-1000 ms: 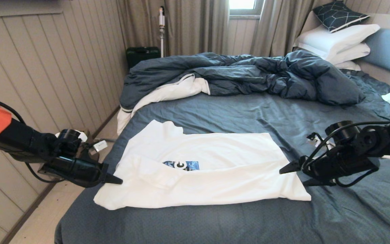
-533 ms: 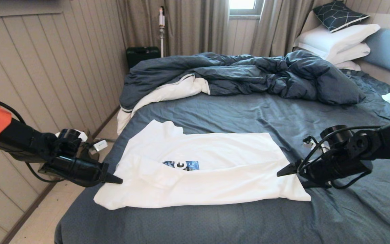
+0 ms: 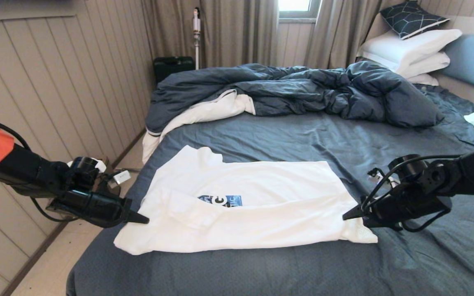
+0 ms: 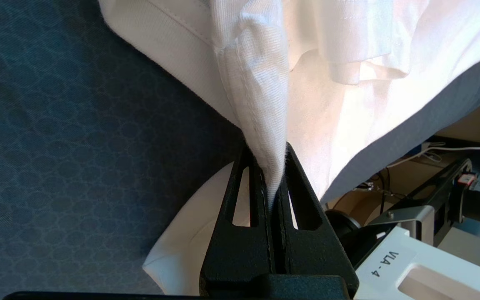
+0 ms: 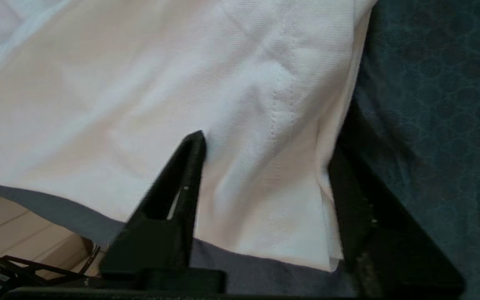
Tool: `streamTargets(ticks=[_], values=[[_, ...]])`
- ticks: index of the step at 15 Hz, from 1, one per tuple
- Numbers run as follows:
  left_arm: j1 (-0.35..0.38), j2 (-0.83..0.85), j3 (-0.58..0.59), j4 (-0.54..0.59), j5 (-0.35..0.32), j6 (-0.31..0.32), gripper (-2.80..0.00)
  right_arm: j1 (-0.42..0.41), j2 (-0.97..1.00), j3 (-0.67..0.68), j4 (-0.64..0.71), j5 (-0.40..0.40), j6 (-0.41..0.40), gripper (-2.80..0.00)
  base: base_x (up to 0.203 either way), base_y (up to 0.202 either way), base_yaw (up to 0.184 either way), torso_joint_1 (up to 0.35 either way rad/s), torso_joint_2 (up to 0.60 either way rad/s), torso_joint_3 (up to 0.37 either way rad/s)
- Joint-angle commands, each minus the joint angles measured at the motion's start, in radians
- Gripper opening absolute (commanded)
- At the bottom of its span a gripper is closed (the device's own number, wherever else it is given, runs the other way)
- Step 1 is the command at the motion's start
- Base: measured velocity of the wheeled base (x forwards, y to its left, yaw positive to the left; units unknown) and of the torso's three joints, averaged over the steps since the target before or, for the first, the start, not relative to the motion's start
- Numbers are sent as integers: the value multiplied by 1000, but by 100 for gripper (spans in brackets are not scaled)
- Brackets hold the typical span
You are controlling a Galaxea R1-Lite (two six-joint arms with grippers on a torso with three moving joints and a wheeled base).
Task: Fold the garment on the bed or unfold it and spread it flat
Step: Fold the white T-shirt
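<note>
Across the near part of the bed (image 3: 286,135), a white T-shirt (image 3: 261,197) is lying partly folded. Left gripper (image 4: 272,183) is pinching its sleeve-side edge tight; right gripper (image 5: 265,166) is straddling the hem corner, jaws still apart, likely so both ends lift together.

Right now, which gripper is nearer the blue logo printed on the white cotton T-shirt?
Left. The left gripper pinches the shirt edge beside the logo; the right gripper is farther, at the opposite edge.
</note>
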Motion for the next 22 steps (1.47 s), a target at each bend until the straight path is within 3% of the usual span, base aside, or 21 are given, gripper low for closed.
streamTargets(ticks=[1, 10, 15, 22], values=[[0, -2, 2, 1, -4, 1, -280, -1, -15, 14, 1, 5, 0, -280, 0, 0, 0, 0, 0, 0], [0, -38, 2, 109, -1, 12, -280, -6, -81, 120, 3, 4, -30, -280, 0, 0, 0, 0, 0, 0], [1, -64, -8, 235, 14, 117, -280, -21, -106, 141, 4, 3, -37, -280, 0, 0, 0, 0, 0, 0], [2, -83, -14, 307, 48, 195, -280, -73, -147, 172, 14, 4, -97, -280, 0, 0, 0, 0, 0, 0]])
